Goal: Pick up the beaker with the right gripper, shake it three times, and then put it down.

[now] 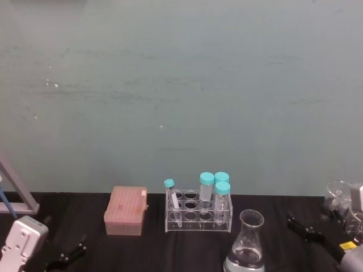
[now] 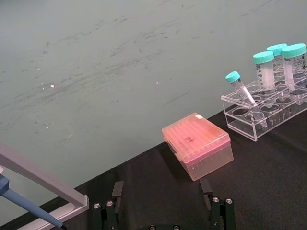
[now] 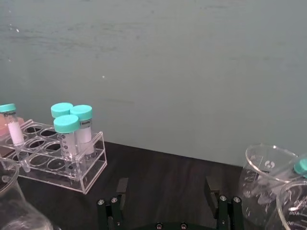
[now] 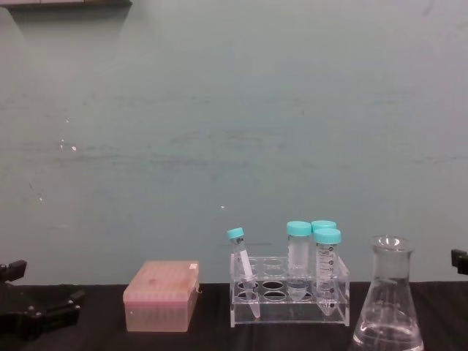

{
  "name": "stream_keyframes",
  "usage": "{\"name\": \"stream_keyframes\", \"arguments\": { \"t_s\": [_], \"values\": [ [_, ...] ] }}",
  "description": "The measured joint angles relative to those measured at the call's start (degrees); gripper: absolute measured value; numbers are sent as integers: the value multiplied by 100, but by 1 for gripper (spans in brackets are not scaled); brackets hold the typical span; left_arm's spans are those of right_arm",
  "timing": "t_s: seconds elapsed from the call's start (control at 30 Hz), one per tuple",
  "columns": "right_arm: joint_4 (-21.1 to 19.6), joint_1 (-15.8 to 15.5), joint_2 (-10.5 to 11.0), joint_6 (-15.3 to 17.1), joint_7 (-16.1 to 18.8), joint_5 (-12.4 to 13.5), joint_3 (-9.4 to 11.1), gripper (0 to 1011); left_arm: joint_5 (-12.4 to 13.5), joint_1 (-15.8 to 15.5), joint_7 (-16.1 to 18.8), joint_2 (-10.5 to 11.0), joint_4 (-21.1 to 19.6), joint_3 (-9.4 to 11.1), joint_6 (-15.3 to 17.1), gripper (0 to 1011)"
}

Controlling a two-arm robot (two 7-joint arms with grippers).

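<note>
The beaker [image 1: 247,242] is a clear conical flask with a little liquid, standing upright on the black table in front of the tube rack's right end. It rises above the rack in the chest view [image 4: 387,311], and its rim shows at the right wrist view's edge [image 3: 12,203]. My right gripper [image 1: 309,232] rests low to the beaker's right, apart from it. Its fingers [image 3: 218,199] stand open with nothing between them. My left gripper [image 1: 65,255] sits parked at the near left, open [image 2: 163,206] and empty.
A clear rack [image 1: 198,214] holds several teal-capped tubes behind the beaker. A pink tip box [image 1: 126,211] lies to its left. More glassware [image 1: 339,198] stands at the far right, close to my right gripper. A pipette stand [image 1: 17,192] is at the left edge.
</note>
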Motion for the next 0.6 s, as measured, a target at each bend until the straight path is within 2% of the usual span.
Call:
{"name": "stream_keyframes", "arguments": {
  "t_s": [0.13, 0.6],
  "values": [
    [-31, -53, -33, 22, 128, 100, 98, 1000, 0, 0, 0, 0, 0, 0, 0, 1000],
    [-31, -34, -21, 10, 115, 84, 57, 1000, 0, 0, 0, 0, 0, 0, 0, 1000]
  ]
}}
